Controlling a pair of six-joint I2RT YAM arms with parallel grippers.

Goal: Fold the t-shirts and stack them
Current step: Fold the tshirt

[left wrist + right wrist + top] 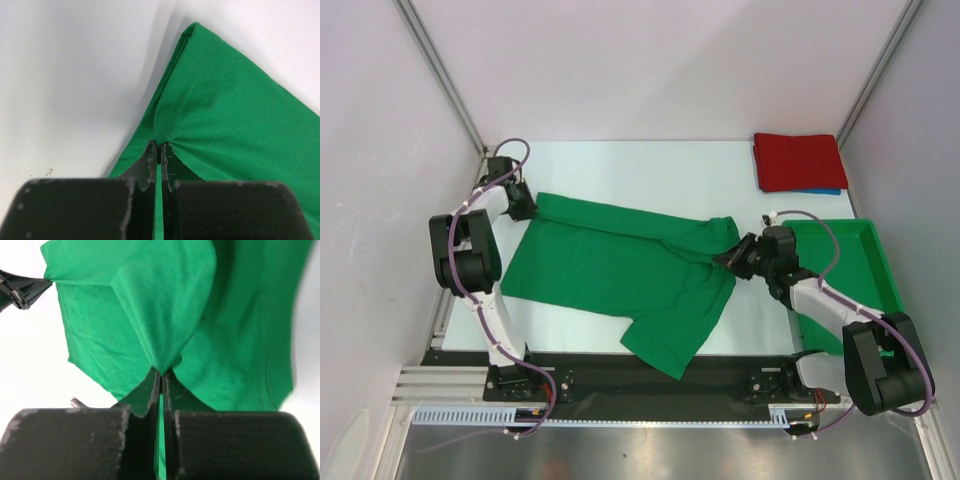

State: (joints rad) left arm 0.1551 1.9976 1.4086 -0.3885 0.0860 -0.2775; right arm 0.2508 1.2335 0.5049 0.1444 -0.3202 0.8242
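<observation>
- Green t-shirt (620, 270): solid bright green, no print, stitching in the same green.
- Red t-shirt (795, 160), beyond the green t-shirt's far right corner: solid red.
- Blue t-shirt (817, 191): a solid blue sliver under the red.
- Bin (860, 270), right of the green t-shirt: similar green.
- Table (650, 165): white.
- Left gripper (159, 146), right gripper (161, 372): black.

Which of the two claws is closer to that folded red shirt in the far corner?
Right. The right gripper pinches the green t-shirt a little nearer the robot than the red t-shirt; the left gripper holds the green t-shirt's other end, far off to the left.
</observation>
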